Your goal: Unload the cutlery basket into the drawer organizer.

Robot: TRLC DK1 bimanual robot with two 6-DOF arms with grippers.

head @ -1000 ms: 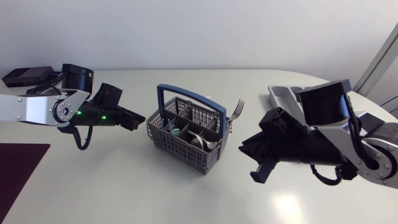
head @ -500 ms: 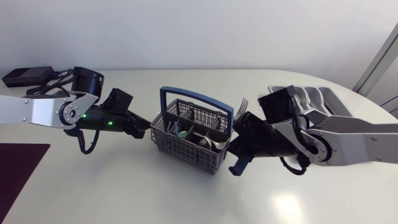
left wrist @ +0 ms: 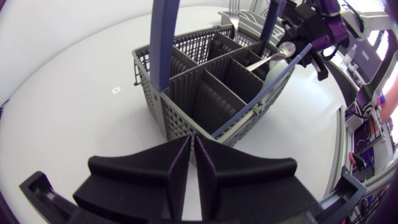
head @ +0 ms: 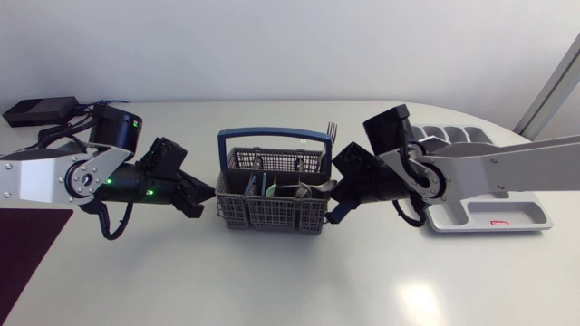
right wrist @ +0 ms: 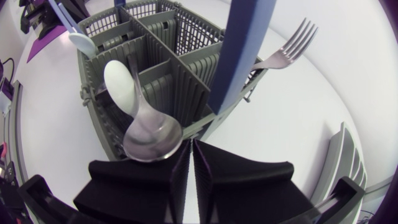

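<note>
The grey cutlery basket (head: 272,190) with its blue handle (head: 272,136) stands mid-table, holding spoons and a fork (head: 332,133). My left gripper (head: 204,193) is at the basket's left wall, fingers shut together on nothing (left wrist: 189,168). My right gripper (head: 339,201) is at its right wall, also shut and empty (right wrist: 189,165). Just ahead of the right fingers lie a steel spoon bowl (right wrist: 152,140) and a white spoon (right wrist: 121,84); the fork (right wrist: 286,53) leans out past the handle (right wrist: 245,50). The pale grey drawer organizer (head: 471,215) lies right of the basket, behind my right arm.
A dark purple mat (head: 27,244) covers the table's front left corner. A black box (head: 36,110) with cables sits at the back left. Bare white tabletop runs along the front below the basket.
Both arms closed in on the basket from either side and their fingers shut. The basket turned square to the view. My right arm now stretches out, uncovering the organizer.
</note>
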